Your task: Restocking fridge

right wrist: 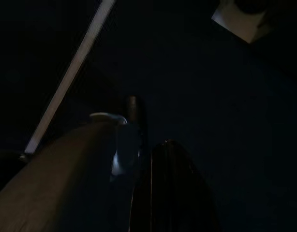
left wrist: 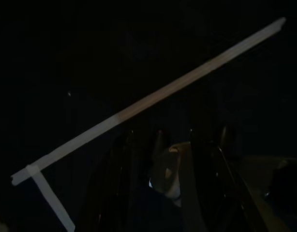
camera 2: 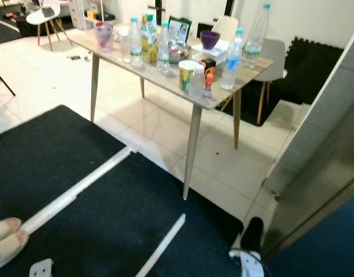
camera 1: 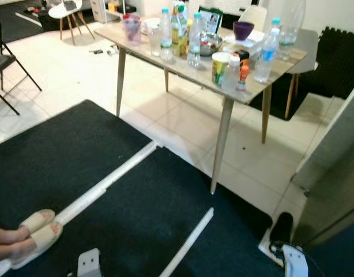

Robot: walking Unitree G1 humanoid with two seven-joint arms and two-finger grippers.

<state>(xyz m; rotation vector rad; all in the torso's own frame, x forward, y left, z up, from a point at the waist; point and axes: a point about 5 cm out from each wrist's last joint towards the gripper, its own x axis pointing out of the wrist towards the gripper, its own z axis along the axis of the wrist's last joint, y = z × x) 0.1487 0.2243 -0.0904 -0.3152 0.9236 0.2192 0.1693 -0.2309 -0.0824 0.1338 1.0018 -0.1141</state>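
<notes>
A light wooden table (camera 1: pixel 165 64) stands ahead on the tiled floor, loaded with goods. On it are water bottles (camera 1: pixel 194 40) (camera 1: pixel 266 52), a juice carton (camera 1: pixel 179 29), a purple cup (camera 1: pixel 132 27), a purple bowl (camera 1: pixel 243 30), a yellow-green tub (camera 1: pixel 221 68) and a small orange-capped bottle (camera 1: pixel 243 78). A tall grey panel (camera 1: pixel 338 161), perhaps the fridge, rises at the right. Both arms hang low over the black mat. The left gripper (left wrist: pixel 175 145) and right gripper (right wrist: pixel 148 125) appear as dark shapes in their wrist views.
A person's feet in beige slippers (camera 1: pixel 33 234) rest on the black mat (camera 1: pixel 136 219) at the lower left. White tape lines (camera 1: pixel 108 182) cross the mat. A folding chair (camera 1: pixel 4 63) stands at the left and a white stool (camera 1: pixel 67 11) at the back.
</notes>
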